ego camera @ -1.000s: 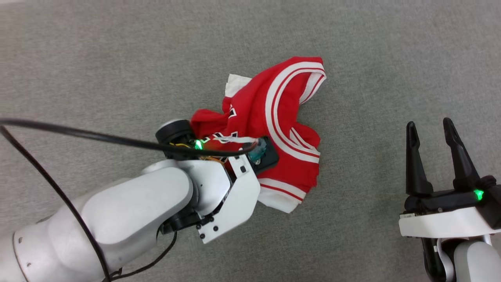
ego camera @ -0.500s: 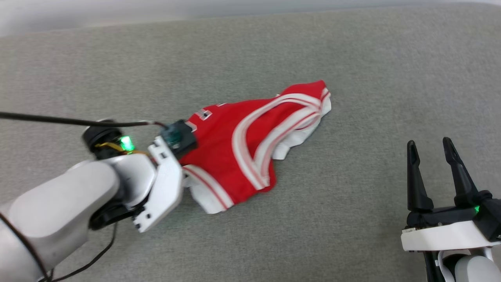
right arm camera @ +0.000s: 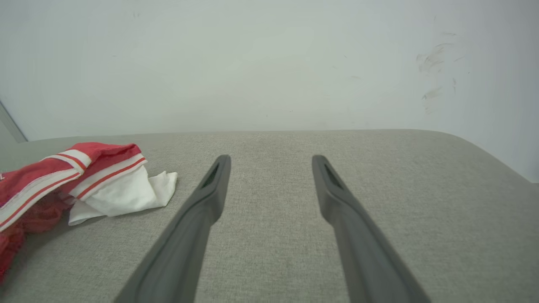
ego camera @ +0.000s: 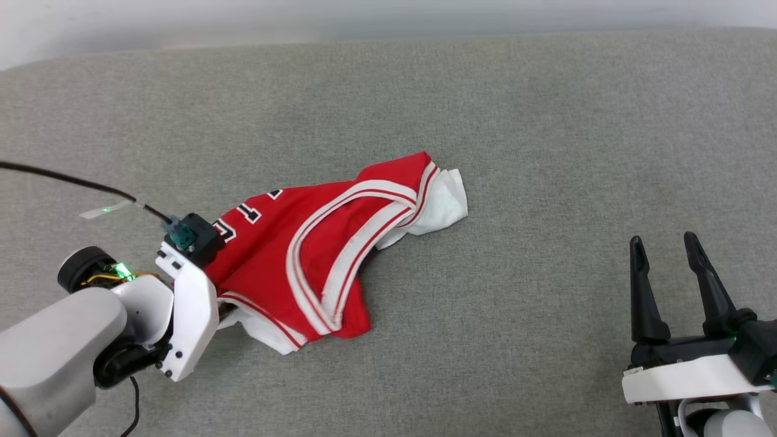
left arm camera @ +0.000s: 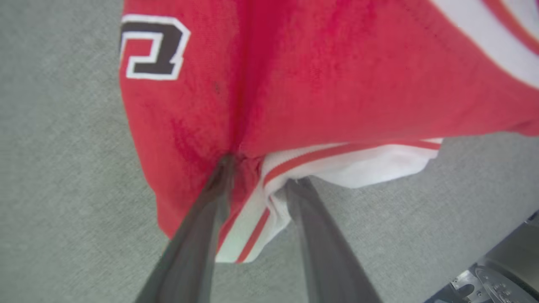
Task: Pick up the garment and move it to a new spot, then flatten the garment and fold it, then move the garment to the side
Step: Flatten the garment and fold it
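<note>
Overhead, the garment [ego camera: 303, 255] is lying crumpled on the grey padded surface [ego camera: 546, 152], left of centre, with its white sleeve [ego camera: 443, 203] trailing to the right. The left arm [ego camera: 91, 328] is reaching into its near-left edge, apparently setting it down at its new spot, and a black cable [ego camera: 61, 179] is looping away behind the wrist. The right gripper [ego camera: 663, 243] is waiting well apart at the lower right, fingers spread wide and carrying nothing. Along the left wrist, the left gripper [left arm camera: 261, 168] is standing with its fingers partly apart, red cloth and striped hem bunching between them; whether they are pinching that fold or letting it go cannot be told. A black, white-edged numeral [left arm camera: 151, 46] is showing on the upper face. Along the right wrist, the shirt is sitting off to the left below a pale wall [right arm camera: 269, 63], and nothing is lying between it and the open fingers.
</note>
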